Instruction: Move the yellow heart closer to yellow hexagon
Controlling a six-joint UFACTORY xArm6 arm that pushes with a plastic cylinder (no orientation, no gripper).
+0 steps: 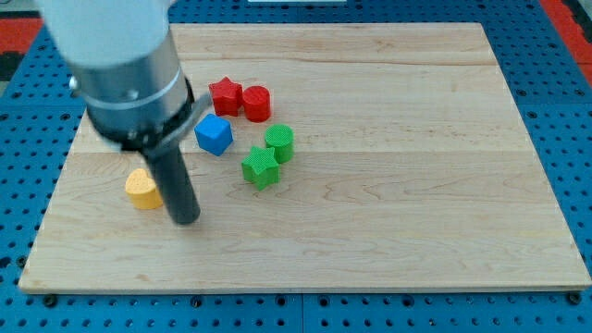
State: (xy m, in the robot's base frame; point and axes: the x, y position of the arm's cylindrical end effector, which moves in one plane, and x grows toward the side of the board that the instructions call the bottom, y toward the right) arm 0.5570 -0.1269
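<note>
A yellow heart (141,190) lies on the wooden board (388,185) at the view's left. My tip (186,220) stands just to the right of it and slightly lower, close to or touching its right side. No yellow hexagon shows; the arm's large grey body (116,65) covers the board's upper left, and I cannot tell what lies under it.
A blue cube (214,134) sits up and right of the tip. A red star (225,95) and a red cylinder (256,103) lie above it. A green star (261,167) and a green cylinder (279,142) lie to its right.
</note>
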